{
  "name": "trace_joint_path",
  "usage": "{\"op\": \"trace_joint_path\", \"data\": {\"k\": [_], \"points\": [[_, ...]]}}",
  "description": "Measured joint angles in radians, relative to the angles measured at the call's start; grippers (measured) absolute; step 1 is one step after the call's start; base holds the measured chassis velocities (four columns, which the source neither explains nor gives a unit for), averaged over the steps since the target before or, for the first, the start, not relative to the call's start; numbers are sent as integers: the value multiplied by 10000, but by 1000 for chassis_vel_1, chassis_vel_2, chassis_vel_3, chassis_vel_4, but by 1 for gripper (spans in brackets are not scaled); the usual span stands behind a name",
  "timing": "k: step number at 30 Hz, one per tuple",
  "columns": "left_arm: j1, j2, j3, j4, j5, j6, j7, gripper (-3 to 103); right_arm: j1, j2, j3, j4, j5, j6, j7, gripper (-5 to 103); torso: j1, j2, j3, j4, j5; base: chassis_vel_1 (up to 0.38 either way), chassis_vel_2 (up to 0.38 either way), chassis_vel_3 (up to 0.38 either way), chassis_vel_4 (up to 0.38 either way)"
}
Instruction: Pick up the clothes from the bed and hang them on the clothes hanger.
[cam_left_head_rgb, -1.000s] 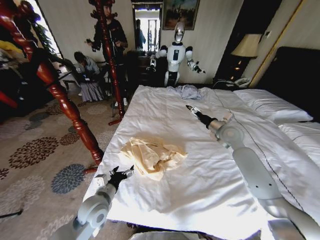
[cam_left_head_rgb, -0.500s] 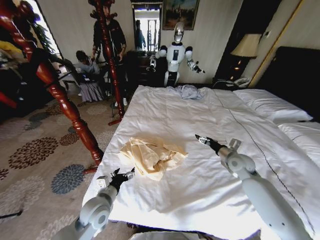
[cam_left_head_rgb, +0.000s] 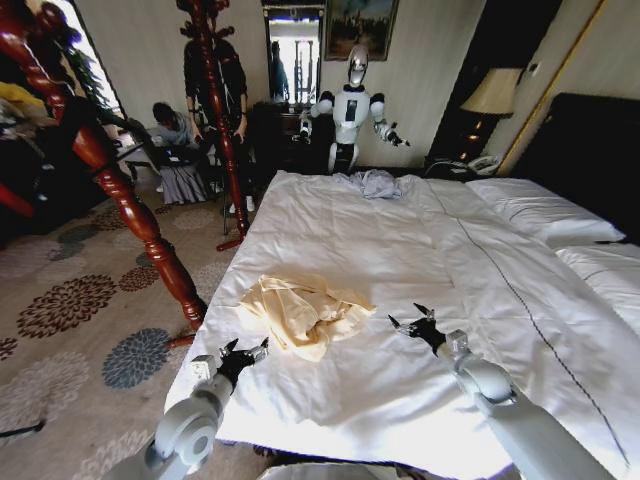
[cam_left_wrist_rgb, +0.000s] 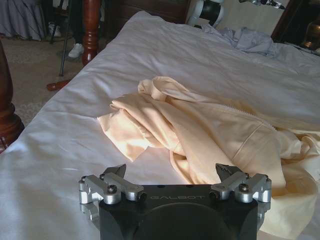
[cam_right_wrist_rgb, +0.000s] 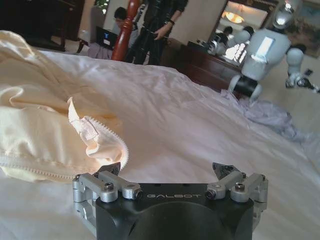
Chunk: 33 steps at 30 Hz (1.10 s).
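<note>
The clothes (cam_left_head_rgb: 305, 310) lie crumpled as one pale cream-yellow garment on the near left part of the bed (cam_left_head_rgb: 400, 250). My left gripper (cam_left_head_rgb: 247, 346) is open just off the garment's near edge, close to the bed's corner. The left wrist view shows the clothes (cam_left_wrist_rgb: 200, 130) spread right ahead of the left gripper (cam_left_wrist_rgb: 171, 172). My right gripper (cam_left_head_rgb: 408, 318) hovers open low over the duvet, a short gap right of the garment. Beyond the right gripper (cam_right_wrist_rgb: 167, 169), the clothes (cam_right_wrist_rgb: 40, 130) show a zip edge. The clothes hanger stands left of the bed.
A grey-lavender garment (cam_left_head_rgb: 372, 183) lies at the bed's far end, with another robot (cam_left_head_rgb: 350, 105) standing behind it. Turned red-brown wooden posts (cam_left_head_rgb: 140, 215) rise left of the bed over patterned carpet. White pillows (cam_left_head_rgb: 540, 210) and a dark headboard are at the right.
My right arm has drawn back from the middle of the bed toward the near side, and its gripper now sits beside the garment. The left gripper has barely moved.
</note>
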Motion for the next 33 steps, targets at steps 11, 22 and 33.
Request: {"op": "trace_joint_path", "data": {"k": [11, 22, 33], "points": [[-21, -181, 163, 180, 81, 3, 71, 100, 503, -1969, -874, -147, -2863, 1738, -914, 100, 0, 0, 0, -3, -1, 0, 0, 0, 0], [97, -281, 165, 217, 187, -28, 142, 100, 2286, -2630, -2209, -509, -4451, 2599, -1642, 100, 0, 0, 1, -3, -1, 0, 0, 0, 0], [177, -371, 51, 213, 239, -73, 193, 100, 4109, -2502, -3913, -838, -5588, 3244, -1989, 96, 1, 0, 1, -4, -2, 0, 0, 0, 0]]}}
